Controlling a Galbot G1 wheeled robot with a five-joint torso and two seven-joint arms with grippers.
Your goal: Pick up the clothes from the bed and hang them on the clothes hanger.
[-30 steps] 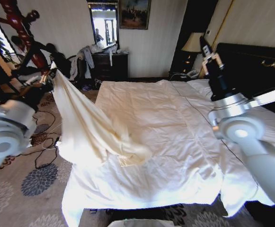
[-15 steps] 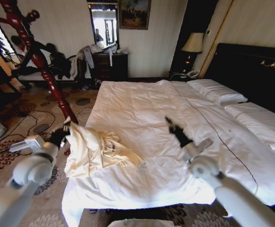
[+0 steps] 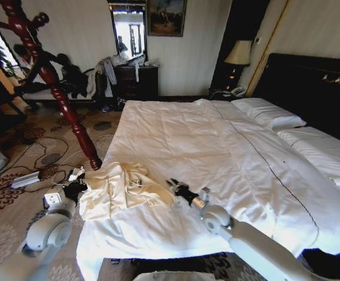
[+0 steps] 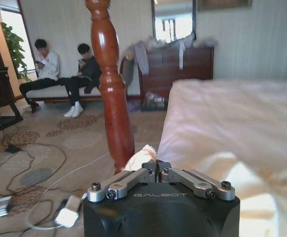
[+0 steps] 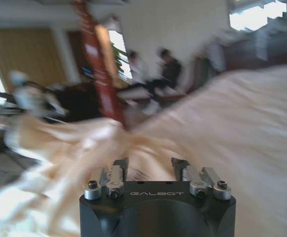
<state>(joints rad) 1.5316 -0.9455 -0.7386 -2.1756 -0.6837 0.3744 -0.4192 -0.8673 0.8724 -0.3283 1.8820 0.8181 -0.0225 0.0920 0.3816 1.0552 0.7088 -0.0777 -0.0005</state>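
Since the earlier frames the cream garment (image 3: 126, 188), first stretched up from the bed by the left arm, has dropped into a crumpled heap at the near left corner of the bed (image 3: 216, 152); the left arm has sunk lower and the right arm has swung across from the headboard side toward the heap.

Nearest the camera, the left end effector (image 3: 76, 188) sits low beside the bed's left edge, its fingers closed together on a fold of the garment's cream cloth, as the left wrist view shows (image 4: 159, 170). The right end effector (image 3: 175, 188) lies over the quilt just beside the heap's right edge; in the right wrist view its fingers (image 5: 114, 173) stand apart with nothing between them, pointing at the blurred cloth.

The garment (image 5: 79, 148) rests on the white quilt, partly draped over the bed's left side, with a small dark mark on its upper surface.

Just beyond the left end effector a red-brown turned wooden post (image 3: 64, 102) rises from the patterned carpet (image 3: 17, 199), where cables and a white power strip (image 4: 68, 216) lie.

Farther along the bed a thin dark stitched line runs crosswise in front of white pillows (image 3: 269, 114) and a tall black headboard (image 3: 310, 88). At the far wall stand a dark dresser (image 3: 137, 82) heaped with clothing, a mirror and a lamp (image 3: 237, 54).
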